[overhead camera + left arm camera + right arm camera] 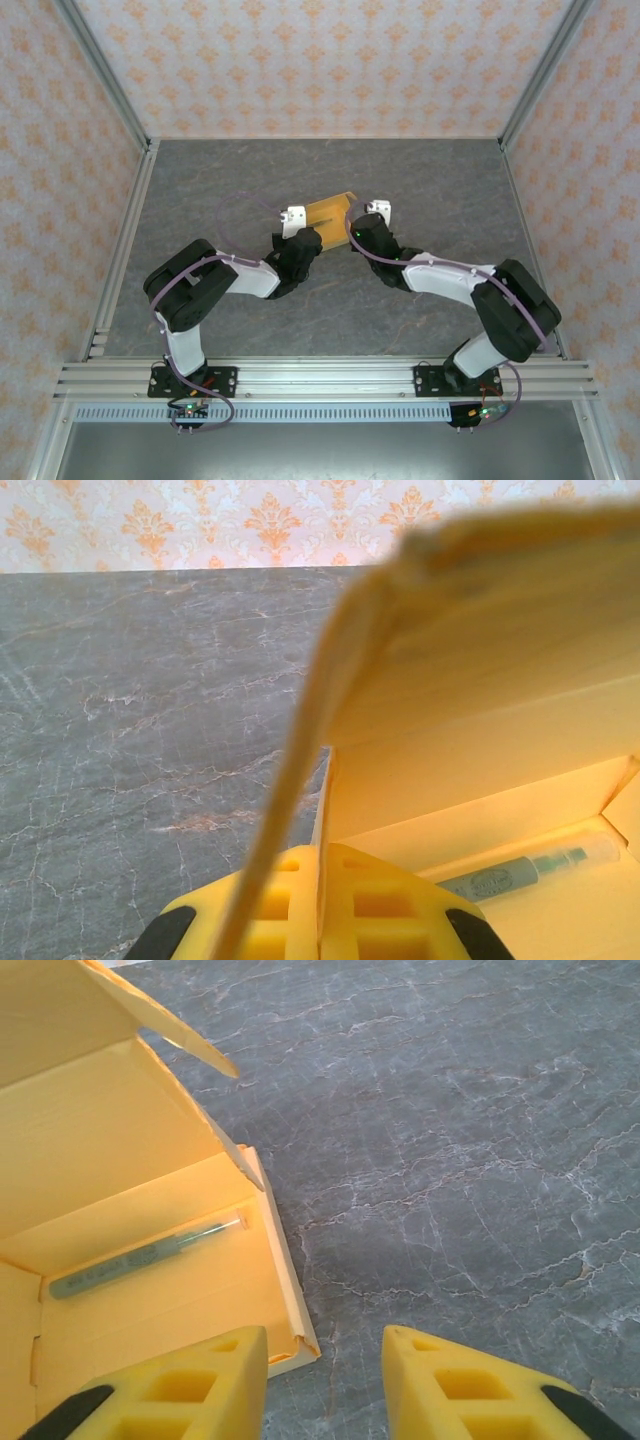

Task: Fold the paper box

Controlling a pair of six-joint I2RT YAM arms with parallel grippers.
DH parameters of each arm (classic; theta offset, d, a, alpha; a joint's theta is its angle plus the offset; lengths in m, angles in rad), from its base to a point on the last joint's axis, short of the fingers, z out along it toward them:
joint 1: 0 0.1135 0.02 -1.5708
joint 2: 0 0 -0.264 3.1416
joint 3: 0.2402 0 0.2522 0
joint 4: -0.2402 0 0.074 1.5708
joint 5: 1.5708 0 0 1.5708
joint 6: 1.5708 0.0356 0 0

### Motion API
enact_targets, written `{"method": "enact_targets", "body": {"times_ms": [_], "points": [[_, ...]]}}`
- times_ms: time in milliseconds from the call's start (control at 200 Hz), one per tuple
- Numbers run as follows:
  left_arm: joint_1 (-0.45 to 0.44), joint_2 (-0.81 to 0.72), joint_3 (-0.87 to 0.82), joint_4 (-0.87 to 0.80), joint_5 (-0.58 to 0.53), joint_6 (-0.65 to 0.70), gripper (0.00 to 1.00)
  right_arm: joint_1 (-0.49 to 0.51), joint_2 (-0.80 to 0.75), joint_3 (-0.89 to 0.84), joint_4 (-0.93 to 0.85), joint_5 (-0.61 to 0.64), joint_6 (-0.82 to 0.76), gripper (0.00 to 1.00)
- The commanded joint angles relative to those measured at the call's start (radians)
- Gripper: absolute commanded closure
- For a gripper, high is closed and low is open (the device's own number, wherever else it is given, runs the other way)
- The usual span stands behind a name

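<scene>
Left hand (321,895): closed, its yellow fingers pinching the left end wall of the paper box (326,212).
Box position: mid-tabletop (220,180), between the two hands, lid flap raised and tilted over the open tray.
Green stick (140,1260): lying flat inside the tray, near the lid crease.
Right hand (325,1348): open, fingers spread, the tray's near right corner beside one finger.

Brightly, evenly lit from overhead; faint soft shadows on the counter (200,200); badly blurred along the nearest paper box (500,610) flap
</scene>
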Motion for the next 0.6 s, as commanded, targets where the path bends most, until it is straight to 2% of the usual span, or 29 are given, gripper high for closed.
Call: {"method": "enact_targets", "body": {"times_ms": [0,50,130,185,315,490,596], "points": [[0.001,-0.006,-0.007,0.011,-0.029,0.014,1.0,-0.014,-0.038,0.005,-0.044,-0.049,-0.094,0.6],[0.002,-0.008,-0.001,0.009,-0.021,0.021,1.0,-0.049,-0.043,0.011,-0.039,-0.118,-0.147,0.57],[0.002,-0.01,0.01,0.001,0.0,0.036,1.0,-0.156,-0.023,0.032,-0.024,-0.405,-0.196,0.54],[0.001,-0.008,0.018,-0.006,0.005,0.042,1.0,-0.2,0.009,0.076,-0.05,-0.507,-0.23,0.54],[0.002,-0.008,0.028,-0.019,0.012,0.042,1.0,-0.231,0.076,0.151,-0.074,-0.616,-0.34,0.53],[0.003,-0.013,0.03,-0.023,0.016,0.046,1.0,-0.233,0.156,0.219,-0.059,-0.637,-0.441,0.52],[0.003,-0.016,0.037,-0.033,0.019,0.049,1.0,-0.237,0.189,0.245,-0.052,-0.582,-0.462,0.52]]}}
